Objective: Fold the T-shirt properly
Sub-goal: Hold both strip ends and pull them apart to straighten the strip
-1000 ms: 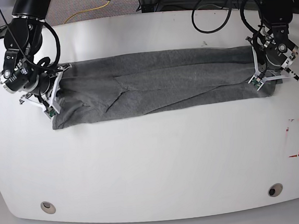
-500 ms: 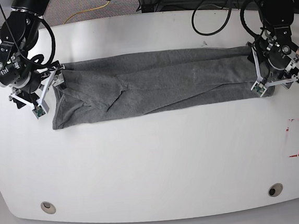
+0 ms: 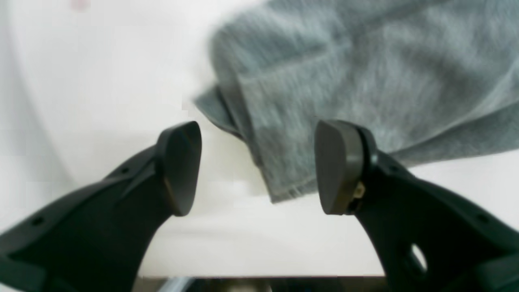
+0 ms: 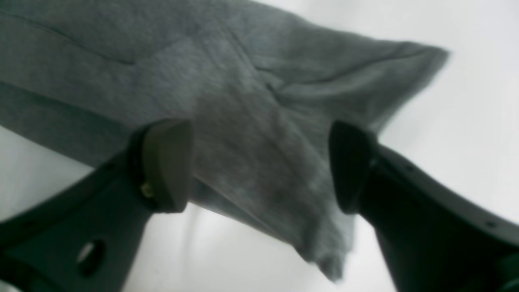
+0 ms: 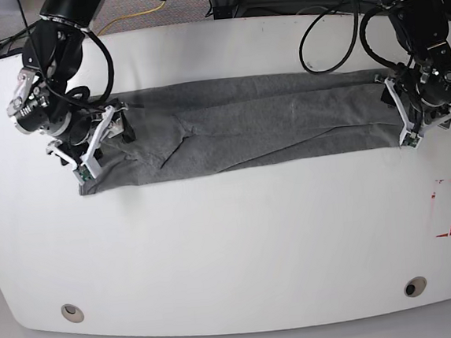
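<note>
Counting what I'm seeing on the rig
I'm seeing one T-shirt [image 5: 245, 124], one table [image 5: 232, 239], two grippers: left [image 5: 425, 124], right [image 5: 90, 153]

A robotics lab: two black arms flank a white table [image 5: 232, 247], cables [image 5: 327, 18] trailing behind.

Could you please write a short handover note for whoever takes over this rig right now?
Left gripper: open, holding nothing, over the T-shirt's end on the base view's right.
Right gripper: open, empty, over the opposite end.
T-shirt: lies flat on the white table as a long, narrow band between the two arms.
Done: lengthwise folds appear made.
Left: fold the band across its length into a compact packet, likely by regrasping an end.
</note>
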You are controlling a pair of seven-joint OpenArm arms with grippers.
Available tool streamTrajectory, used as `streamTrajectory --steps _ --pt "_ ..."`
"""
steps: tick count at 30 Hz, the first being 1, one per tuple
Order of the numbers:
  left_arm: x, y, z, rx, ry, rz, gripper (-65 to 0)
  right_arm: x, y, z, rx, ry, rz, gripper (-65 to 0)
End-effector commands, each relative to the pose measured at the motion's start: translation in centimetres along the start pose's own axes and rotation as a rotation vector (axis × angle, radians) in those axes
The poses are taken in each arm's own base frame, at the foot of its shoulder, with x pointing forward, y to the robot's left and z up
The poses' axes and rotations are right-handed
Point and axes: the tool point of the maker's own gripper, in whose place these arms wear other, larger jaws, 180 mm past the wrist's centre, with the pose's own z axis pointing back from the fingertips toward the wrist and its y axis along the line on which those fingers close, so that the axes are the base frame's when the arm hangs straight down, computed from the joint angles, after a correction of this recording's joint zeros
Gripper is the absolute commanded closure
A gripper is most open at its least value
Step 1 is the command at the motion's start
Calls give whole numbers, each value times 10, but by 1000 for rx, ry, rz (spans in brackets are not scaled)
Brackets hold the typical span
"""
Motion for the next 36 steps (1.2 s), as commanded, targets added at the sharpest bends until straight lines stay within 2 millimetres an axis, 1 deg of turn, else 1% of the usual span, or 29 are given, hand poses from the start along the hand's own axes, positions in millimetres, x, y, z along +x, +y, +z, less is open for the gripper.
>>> streamTrajectory --steps 1,3,4,6,7,9,12,14,17,22,23,27,29,31,33,35,36 --pt "-3 5 -8 -1 15 17 -407 9 -5 -6 16 -32 -22 -354" --pt "-8 -1 -17 -30 21 27 -407 6 -6 -14 35 -30 -50 -273" --pt "-10 -3 -22 -44 21 32 -407 0 -6 -20 51 -22 -72 -235" --pt "-15 -6 -27 -61 33 39 -407 -4 -9 -28 68 -16 -101 -193" --pt "-17 -8 -30 -69 41 42 -407 -8 -15 -31 65 -4 -111 -195" --pt "-19 -9 -31 -74 48 43 -407 -22 -26 -37 58 36 -135 -203" --pt "-24 -11 -31 -79 56 41 -407 -33 -41 -42 37 53 -157 -208" --pt "-23 -10 -30 -74 50 40 -407 -39 -45 -46 31 62 -159 -208" --pt "-18 0 -22 -38 25 49 -407 -42 -49 -47 27 77 -134 -206" --pt "-18 8 -18 -21 15 72 -407 -42 -56 -43 12 81 -117 -205" --pt "-16 13 -13 -6 -2 84 -407 -41 -58 -42 9 80 -112 -205" --pt "-7 40 16 37 -145 204 -410 -37 -57 -41 6 70 -100 -205" --pt "-12 46 21 19 -172 267 -413 -36 -55 -41 9 67 -100 -205" --pt "-21 47 18 -12 -173 329 -414 -37 -55 -41 9 70 -100 -205" --pt "-21 52 14 -41 -203 398 -415 -37 -54 -42 12 70 -103 -205" --pt "-25 51 5 -84 -209 462 -424 -38 -53 -42 15 70 -105 -205" --pt "-29 49 -1 -118 -214 504 -444 -39 -52 -42 16 73 -105 -205"
